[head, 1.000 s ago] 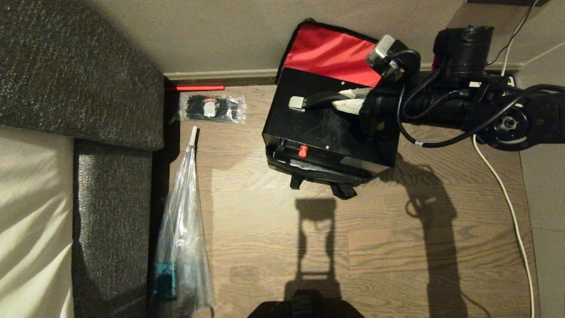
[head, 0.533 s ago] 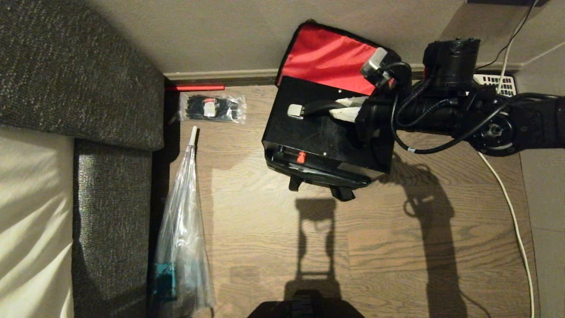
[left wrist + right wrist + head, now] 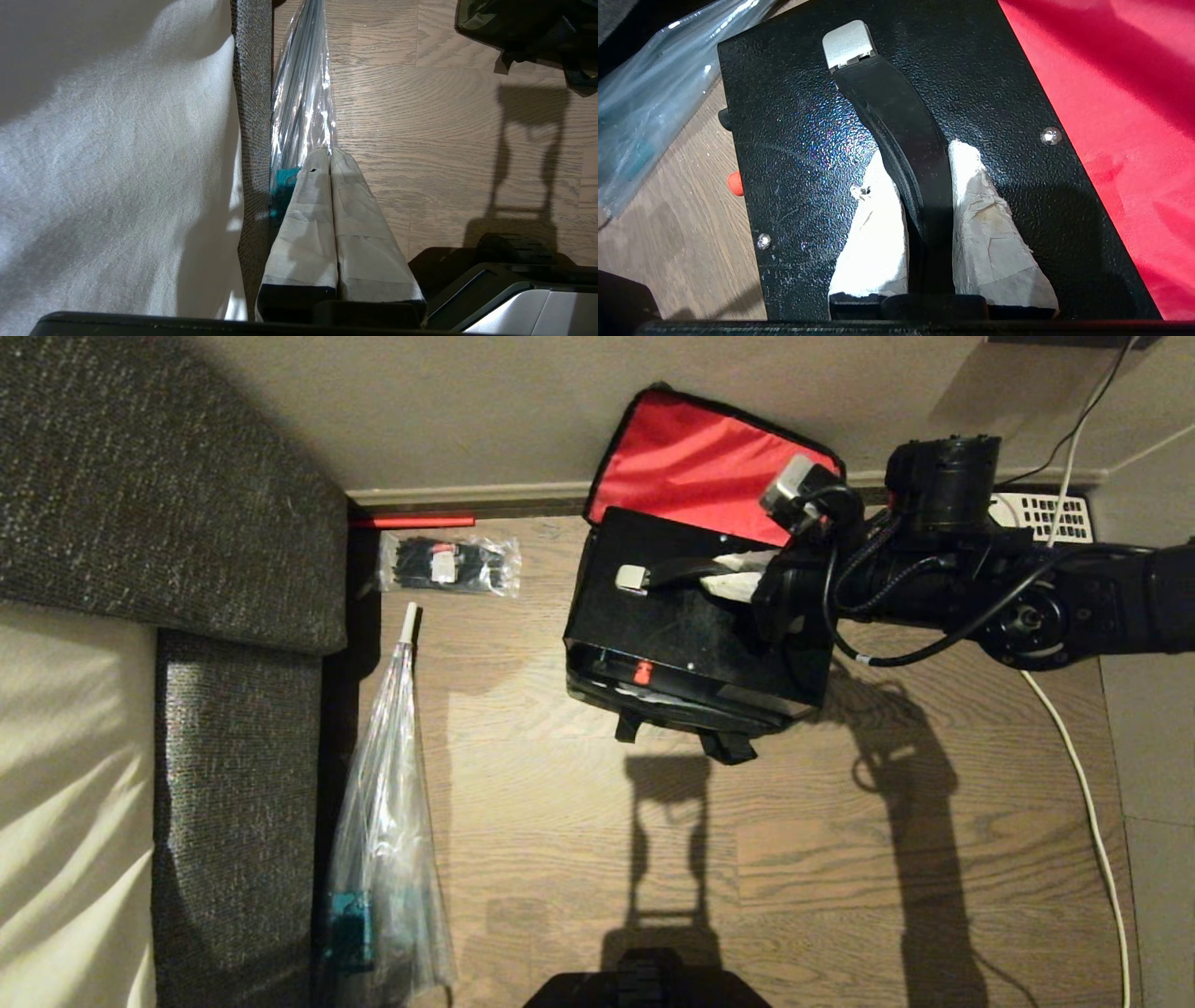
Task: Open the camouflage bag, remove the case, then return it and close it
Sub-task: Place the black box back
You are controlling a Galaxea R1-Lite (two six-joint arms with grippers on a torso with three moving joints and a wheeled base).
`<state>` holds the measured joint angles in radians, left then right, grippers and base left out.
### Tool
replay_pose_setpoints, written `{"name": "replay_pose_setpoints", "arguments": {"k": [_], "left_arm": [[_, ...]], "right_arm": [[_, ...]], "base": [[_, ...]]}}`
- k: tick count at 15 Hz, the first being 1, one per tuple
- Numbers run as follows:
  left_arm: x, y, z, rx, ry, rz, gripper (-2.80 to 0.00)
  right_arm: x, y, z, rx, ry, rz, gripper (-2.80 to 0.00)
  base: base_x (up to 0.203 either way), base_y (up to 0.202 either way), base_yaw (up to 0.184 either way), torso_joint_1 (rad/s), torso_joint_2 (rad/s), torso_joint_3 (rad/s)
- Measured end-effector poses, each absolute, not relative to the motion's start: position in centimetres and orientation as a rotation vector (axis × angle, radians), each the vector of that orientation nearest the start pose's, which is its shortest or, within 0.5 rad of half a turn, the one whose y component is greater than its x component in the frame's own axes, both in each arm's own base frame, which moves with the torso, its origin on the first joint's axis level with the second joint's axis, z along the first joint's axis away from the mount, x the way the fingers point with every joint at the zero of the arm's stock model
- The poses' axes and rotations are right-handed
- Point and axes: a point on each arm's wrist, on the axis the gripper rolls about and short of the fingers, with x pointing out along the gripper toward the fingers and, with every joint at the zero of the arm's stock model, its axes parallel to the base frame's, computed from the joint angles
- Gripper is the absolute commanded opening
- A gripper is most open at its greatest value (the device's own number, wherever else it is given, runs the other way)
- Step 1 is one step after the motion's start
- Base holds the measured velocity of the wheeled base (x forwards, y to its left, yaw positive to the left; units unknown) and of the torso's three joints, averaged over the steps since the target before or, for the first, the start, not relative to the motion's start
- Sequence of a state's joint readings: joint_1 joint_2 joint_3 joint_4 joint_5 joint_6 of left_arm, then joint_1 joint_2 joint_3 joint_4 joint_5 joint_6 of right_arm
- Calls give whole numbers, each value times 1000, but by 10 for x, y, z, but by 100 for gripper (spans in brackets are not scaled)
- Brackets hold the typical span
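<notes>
From the head view, the black case (image 3: 691,625) sits in the open camouflage bag (image 3: 709,457), red lining up against the wall; bare floor (image 3: 794,859) lies nearer. At the right wrist, the right gripper (image 3: 920,158) clamps the case's handle (image 3: 896,116). At the left wrist, the left gripper (image 3: 329,154) is closed, empty, beside the sofa (image 3: 252,93).

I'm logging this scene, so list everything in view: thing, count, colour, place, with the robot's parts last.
bag: one, black, red lid lining, open on the floor against the wall.
case: one, black, red knob, in the bag's mouth.
handle: one, black, silver end, on the case's top.
packet of ties: one, clear with black ties, on the floor by the sofa.
umbrella: one, clear, beside the sofa.
sofa: one, dark grey, left.
cable: one, white, on the floor at right.
left gripper: shut, empty, over the umbrella.
right gripper: shut on the handle.
</notes>
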<state>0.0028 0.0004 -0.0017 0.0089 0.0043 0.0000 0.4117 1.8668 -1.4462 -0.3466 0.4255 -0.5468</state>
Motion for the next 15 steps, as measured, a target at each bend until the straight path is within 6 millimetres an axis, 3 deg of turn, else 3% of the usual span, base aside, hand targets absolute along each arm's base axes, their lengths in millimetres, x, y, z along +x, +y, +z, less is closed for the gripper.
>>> {"name": "replay_pose_setpoints", "arguments": {"k": [8,15], "left_arm": [[-23,0,75,0,8,7,-280],[-23,0,75,0,8,7,-280]], "right_arm": [[357,166,258,-520,-164,884,-280],[372,165,226,-597,-102,884,-280]], "base": [[0,0,0,0,0,0],[0,0,0,0,0,0]]}}
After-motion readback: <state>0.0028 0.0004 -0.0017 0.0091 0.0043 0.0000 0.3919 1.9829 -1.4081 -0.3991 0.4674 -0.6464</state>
